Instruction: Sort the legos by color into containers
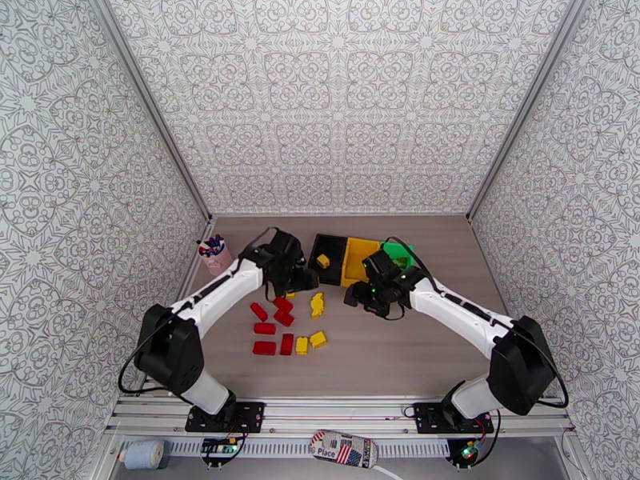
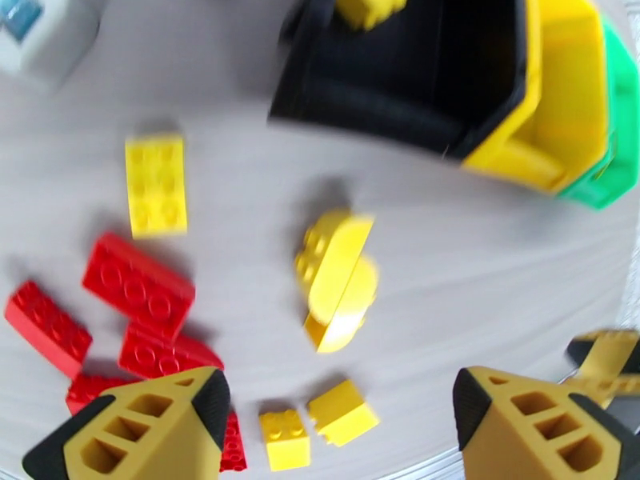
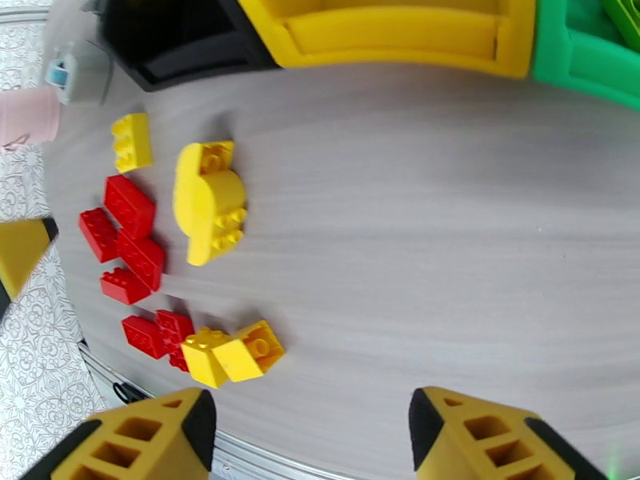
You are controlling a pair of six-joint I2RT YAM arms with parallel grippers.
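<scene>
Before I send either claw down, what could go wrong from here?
The left claw and right claw, both open, hover near the yellow brick cluster; reaching together may make them collide. The red bricks lie packed together, so closing on one could drag its neighbours. A yellow brick already sits in the black bin, so colours may end up mixed.

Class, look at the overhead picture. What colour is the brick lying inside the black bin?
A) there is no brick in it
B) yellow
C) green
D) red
B: a yellow brick lies inside the black bin, while the red bricks lie out on the table.
</scene>
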